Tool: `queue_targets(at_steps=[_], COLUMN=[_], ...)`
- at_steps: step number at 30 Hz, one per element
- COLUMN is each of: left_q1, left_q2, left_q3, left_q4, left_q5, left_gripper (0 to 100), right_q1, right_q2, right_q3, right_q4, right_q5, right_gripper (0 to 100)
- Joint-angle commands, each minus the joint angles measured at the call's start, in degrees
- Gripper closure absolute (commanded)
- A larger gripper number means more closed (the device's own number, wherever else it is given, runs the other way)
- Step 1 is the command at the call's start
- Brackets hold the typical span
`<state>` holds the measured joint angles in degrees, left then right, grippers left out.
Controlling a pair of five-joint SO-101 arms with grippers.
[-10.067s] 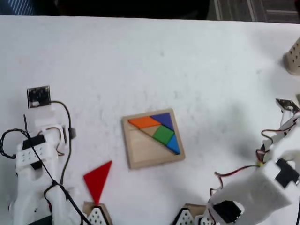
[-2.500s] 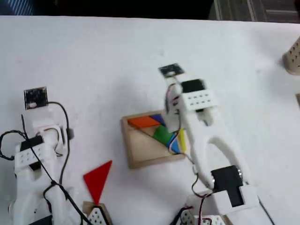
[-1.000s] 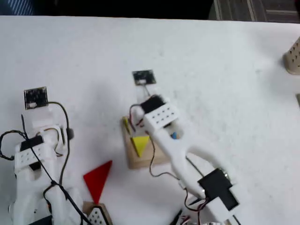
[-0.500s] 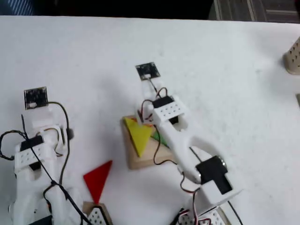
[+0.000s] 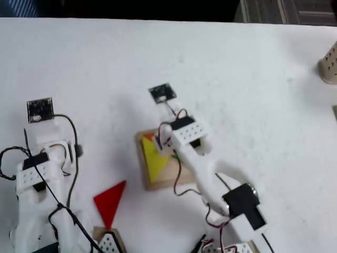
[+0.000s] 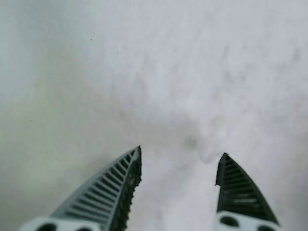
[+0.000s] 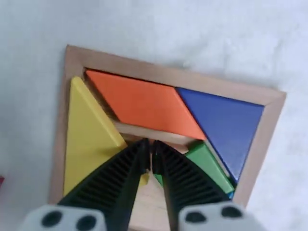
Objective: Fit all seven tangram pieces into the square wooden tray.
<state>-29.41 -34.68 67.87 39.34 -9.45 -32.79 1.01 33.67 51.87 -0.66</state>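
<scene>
R gripper (image 7: 151,147) low over wooden tray (image 7: 168,77), fingers pressed nearly together w/ nothing seen between them, tips at inner corner of yellow triangle (image 7: 89,139), which lies along one tray side.
Risk: if yellow triangle isn't flat, a nudge may ride it onto orange parallelogram (image 7: 144,106) or skid the tray on the table (image 5: 237,68); a skewed seat would likely leave too little room for red triangle (image 5: 109,200), which lies outside the tray near the L arm's base. Blue triangle (image 7: 226,120) & green piece (image 7: 207,166) sit in the tray. R arm spans the tray, blocking L-side access; L gripper (image 6: 180,161) hangs open over bare table.
</scene>
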Motion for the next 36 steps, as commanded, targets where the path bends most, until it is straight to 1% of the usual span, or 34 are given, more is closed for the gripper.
queue_targets(at_steps=[1, 3, 9, 12, 15, 18, 20, 23, 25, 28, 33, 36], left_q1=[-0.57, -0.57, -0.57, -0.57, -0.57, -0.57, -0.57, -0.57, -0.57, -0.57, -0.57, -0.57], left_q2=[-2.24, -2.24, -2.24, -2.24, -2.24, -2.24, -2.24, -2.24, -2.24, -2.24, -2.24, -2.24], left_q3=[-0.35, -0.35, -0.35, -0.35, -0.35, -0.35, -0.35, -0.35, -0.35, -0.35, -0.35, -0.35], left_q4=[0.44, 0.44, 0.44, 0.44, 0.44, 0.44, 0.44, 0.44, 0.44, 0.44, 0.44, 0.44], left_q5=[-0.62, -0.62, -0.62, -0.62, -0.62, -0.62, -0.62, -0.62, -0.62, -0.62, -0.62, -0.62], left_gripper=[84, 84, 84, 84, 84, 84, 84, 84, 84, 84, 84, 84], right_q1=[-3.47, -3.21, 1.80, 1.71, -1.19, -4.00, -4.00, -2.59, -2.42, -2.86, -6.02, -7.34], right_q2=[-4.70, -8.48, -20.62, -25.01, -26.95, -24.40, -20.62, -13.93, -10.15, -6.81, -7.25, -8.40], right_q3=[3.43, 4.75, 8.79, 10.37, 12.31, 14.24, 14.77, 14.42, 12.84, 11.08, 10.73, 10.73], right_q4=[0.13, 0.13, -0.22, -1.27, -8.75, -19.91, -24.75, -28.44, -28.53, -25.10, -18.42, -16.13], right_q5=[0.88, 0.70, 0.53, -1.41, -5.63, -5.98, -5.98, -5.98, -5.89, -5.89, -5.80, -2.81], right_gripper=[98.1, 98.1, 98.1, 98.1, 98.1, 98.1, 98.1, 98.1, 98.1, 98.1, 98.1, 98.1])
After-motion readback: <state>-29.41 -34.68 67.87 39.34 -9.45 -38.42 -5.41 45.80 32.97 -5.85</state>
